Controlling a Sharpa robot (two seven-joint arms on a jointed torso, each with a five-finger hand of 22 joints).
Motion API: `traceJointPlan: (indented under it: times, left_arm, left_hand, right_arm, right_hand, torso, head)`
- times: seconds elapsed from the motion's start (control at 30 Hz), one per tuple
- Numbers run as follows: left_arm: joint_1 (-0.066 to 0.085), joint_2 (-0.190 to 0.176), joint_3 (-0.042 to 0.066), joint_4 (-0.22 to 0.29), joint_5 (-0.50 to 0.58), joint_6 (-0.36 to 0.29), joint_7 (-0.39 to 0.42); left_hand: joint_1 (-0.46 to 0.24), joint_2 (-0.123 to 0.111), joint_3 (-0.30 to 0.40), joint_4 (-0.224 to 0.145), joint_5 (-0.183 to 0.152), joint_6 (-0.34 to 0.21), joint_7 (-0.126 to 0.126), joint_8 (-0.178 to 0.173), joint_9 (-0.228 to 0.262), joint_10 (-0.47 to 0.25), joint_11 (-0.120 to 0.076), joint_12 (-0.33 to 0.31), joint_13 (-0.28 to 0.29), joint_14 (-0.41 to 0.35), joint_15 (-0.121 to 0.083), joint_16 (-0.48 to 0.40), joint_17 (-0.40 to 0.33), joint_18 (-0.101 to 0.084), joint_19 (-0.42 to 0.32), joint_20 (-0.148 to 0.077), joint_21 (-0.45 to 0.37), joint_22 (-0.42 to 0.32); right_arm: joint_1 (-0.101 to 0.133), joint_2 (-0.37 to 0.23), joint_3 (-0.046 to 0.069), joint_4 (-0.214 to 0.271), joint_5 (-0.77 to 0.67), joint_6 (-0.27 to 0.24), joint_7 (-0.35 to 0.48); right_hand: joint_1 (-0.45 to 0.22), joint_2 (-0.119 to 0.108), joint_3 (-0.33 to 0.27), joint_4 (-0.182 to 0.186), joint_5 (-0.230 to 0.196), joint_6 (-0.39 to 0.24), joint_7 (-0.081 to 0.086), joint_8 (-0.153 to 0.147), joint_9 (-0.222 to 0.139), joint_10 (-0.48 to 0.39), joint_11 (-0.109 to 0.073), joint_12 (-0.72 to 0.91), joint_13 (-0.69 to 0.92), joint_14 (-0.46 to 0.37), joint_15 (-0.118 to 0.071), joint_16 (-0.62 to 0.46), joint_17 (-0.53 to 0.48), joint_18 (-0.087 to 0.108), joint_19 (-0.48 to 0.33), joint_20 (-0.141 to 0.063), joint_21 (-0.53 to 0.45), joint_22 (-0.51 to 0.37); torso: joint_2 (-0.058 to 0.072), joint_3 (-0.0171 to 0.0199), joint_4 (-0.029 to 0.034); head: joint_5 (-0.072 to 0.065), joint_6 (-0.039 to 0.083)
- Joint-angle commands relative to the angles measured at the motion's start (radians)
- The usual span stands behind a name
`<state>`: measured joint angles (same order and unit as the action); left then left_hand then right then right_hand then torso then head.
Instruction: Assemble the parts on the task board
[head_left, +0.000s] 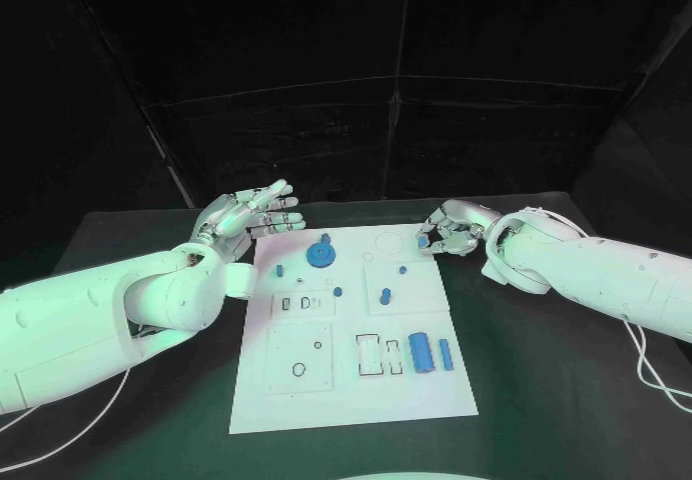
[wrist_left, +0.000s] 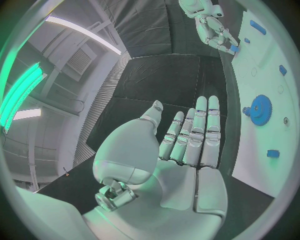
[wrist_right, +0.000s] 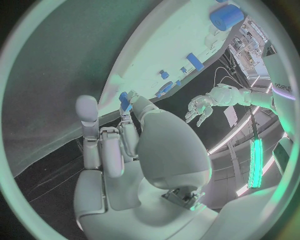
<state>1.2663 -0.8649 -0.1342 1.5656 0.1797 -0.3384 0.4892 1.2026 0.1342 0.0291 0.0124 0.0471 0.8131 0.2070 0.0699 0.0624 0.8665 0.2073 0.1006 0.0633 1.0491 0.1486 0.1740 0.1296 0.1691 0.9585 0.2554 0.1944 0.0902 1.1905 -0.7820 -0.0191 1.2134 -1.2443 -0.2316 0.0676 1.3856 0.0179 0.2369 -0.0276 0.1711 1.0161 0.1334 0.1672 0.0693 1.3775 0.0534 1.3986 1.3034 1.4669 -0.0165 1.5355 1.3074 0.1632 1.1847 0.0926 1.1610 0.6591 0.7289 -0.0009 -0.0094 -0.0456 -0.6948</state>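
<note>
The white task board (head_left: 346, 400) lies in the middle of the black table. My right hand (head_left: 450, 232) hovers at the board's far right corner and pinches a small blue part (wrist_right: 124, 100) between thumb and finger; the left wrist view also catches that part (wrist_left: 233, 48). My left hand (head_left: 253, 215) is held above the far left corner with fingers (wrist_left: 200, 130) stretched out and nothing in it. A blue gear (head_left: 320, 256) stands on the board's far side near the left hand. Two blue cylinders (head_left: 421, 352) lie side by side at the near right.
Small blue pieces (head_left: 385, 294) dot the board's middle, one (head_left: 280, 270) at its left edge. Cut-out slots (head_left: 378, 355) sit beside the cylinders. Black table (head_left: 548, 400) surrounds the board, and dark curtains close the back. Cables (head_left: 656, 380) hang off my right arm.
</note>
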Motion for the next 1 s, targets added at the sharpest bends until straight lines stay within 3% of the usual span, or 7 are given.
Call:
traceJointPlan:
  times: [0.03, 0.23, 0.4, 0.6, 0.83, 0.93, 1.0]
  left_arm:
    - [0.002, -0.004, 0.001, 0.005, -0.004, 0.005, 0.008]
    - [0.004, -0.013, 0.001, 0.011, -0.004, 0.004, 0.009]
    - [0.007, -0.017, 0.001, 0.006, -0.004, 0.004, 0.011]
    - [0.011, -0.014, 0.001, -0.007, -0.004, 0.005, 0.012]
    - [0.016, -0.005, 0.001, -0.025, -0.004, 0.006, 0.013]
    - [0.016, 0.000, 0.001, -0.034, -0.004, 0.006, 0.013]
    - [0.017, 0.003, 0.001, -0.038, -0.004, 0.006, 0.014]
  left_hand:
    - [0.003, 0.004, 0.001, -0.006, 0.006, 0.009, 0.048, -0.001, 0.001, 0.000, 0.000, -0.004, 0.000, 0.006, 0.002, -0.002, -0.001, 0.012, 0.009, -0.001, -0.002, -0.002]
    - [0.003, 0.004, 0.001, -0.006, 0.006, 0.010, 0.048, -0.001, 0.001, 0.001, 0.000, -0.004, 0.000, 0.006, 0.002, -0.003, -0.001, 0.012, 0.010, -0.001, -0.002, -0.002]
    - [0.003, 0.004, 0.001, -0.006, 0.006, 0.012, 0.048, -0.001, 0.001, 0.001, 0.000, -0.004, 0.000, 0.006, 0.002, -0.003, -0.001, 0.012, 0.010, -0.001, -0.002, -0.002]
    - [0.003, 0.004, 0.001, -0.007, 0.006, 0.017, 0.048, 0.000, 0.002, 0.002, 0.000, -0.003, 0.000, 0.006, 0.002, -0.003, -0.001, 0.012, 0.010, -0.001, -0.003, -0.002]
    - [0.003, 0.004, 0.000, -0.007, 0.006, 0.021, 0.048, 0.001, 0.002, 0.003, -0.001, -0.002, 0.000, 0.006, 0.002, -0.004, -0.001, 0.012, 0.010, -0.001, -0.004, -0.003]
    - [0.003, 0.004, 0.000, -0.007, 0.006, 0.021, 0.048, 0.001, 0.002, 0.003, -0.001, -0.002, 0.000, 0.006, 0.002, -0.004, -0.001, 0.012, 0.010, -0.001, -0.004, -0.003]
    - [0.003, 0.004, 0.000, -0.007, 0.006, 0.021, 0.048, 0.001, 0.002, 0.003, -0.001, -0.002, 0.000, 0.006, 0.002, -0.004, -0.001, 0.012, 0.010, -0.001, -0.004, -0.003]
  right_arm:
    - [0.003, -0.014, 0.001, 0.035, 0.026, -0.052, -0.027]
    - [0.004, -0.040, 0.002, 0.136, 0.037, -0.094, -0.113]
    - [0.012, -0.048, 0.005, 0.252, 0.023, -0.134, -0.214]
    - [0.021, -0.024, 0.006, 0.351, -0.021, -0.144, -0.277]
    - [0.023, 0.056, 0.006, 0.371, -0.055, -0.127, -0.300]
    - [0.022, 0.108, 0.005, 0.349, -0.057, -0.118, -0.304]
    - [0.021, 0.135, 0.005, 0.335, -0.063, -0.105, -0.312]
  right_hand:
    - [-0.002, 0.011, 0.007, 0.000, -0.002, 0.003, 0.006, -0.002, 0.000, 0.001, 0.000, 0.001, -0.001, 0.085, -0.004, 0.007, 0.171, -0.011, 0.000, -0.008, 0.006, 0.001]
    - [-0.003, 0.009, 0.022, -0.005, -0.002, 0.003, 0.006, -0.003, 0.000, -0.002, 0.000, -0.002, -0.006, 0.085, -0.003, 0.006, 0.170, -0.010, -0.001, -0.007, 0.004, -0.003]
    - [-0.004, 0.006, 0.033, -0.011, -0.003, 0.006, 0.006, -0.002, 0.000, -0.005, 0.000, -0.005, -0.008, 0.084, -0.003, 0.006, 0.168, -0.010, -0.002, -0.007, 0.004, -0.004]
    - [-0.006, 0.004, 0.039, -0.013, -0.003, 0.008, 0.005, -0.002, 0.001, -0.004, 0.000, -0.005, -0.008, 0.084, -0.004, 0.006, 0.169, -0.010, -0.001, -0.007, 0.004, -0.003]
    - [-0.010, 0.000, 0.043, -0.014, -0.004, 0.010, 0.005, -0.001, 0.001, -0.004, 0.000, -0.006, -0.009, 0.084, -0.004, 0.005, 0.167, -0.010, -0.002, -0.007, 0.004, -0.005]
    - [-0.012, -0.001, 0.046, -0.015, -0.003, 0.009, 0.006, -0.002, 0.001, -0.004, 0.000, -0.005, -0.008, 0.084, -0.004, 0.006, 0.169, -0.010, -0.002, -0.007, 0.004, -0.004]
    - [-0.012, -0.001, 0.046, -0.015, -0.003, 0.008, 0.006, -0.002, 0.001, -0.004, 0.000, -0.005, -0.008, 0.084, -0.004, 0.006, 0.169, -0.010, -0.002, -0.007, 0.004, -0.005]
  torso:
    - [0.000, -0.0024, 0.0012]
    - [-0.002, -0.0037, 0.0057]
    - [-0.009, -0.0099, 0.0093]
    - [-0.016, -0.0185, 0.0121]
    - [-0.020, -0.0253, 0.0167]
    - [-0.020, -0.0241, 0.0182]
    - [-0.021, -0.0235, 0.0176]
  head:
    - [-0.001, 0.007]
    - [0.013, 0.003]
    - [0.035, -0.006]
    - [0.061, -0.010]
    - [0.095, -0.020]
    - [0.109, -0.021]
    - [0.127, -0.023]
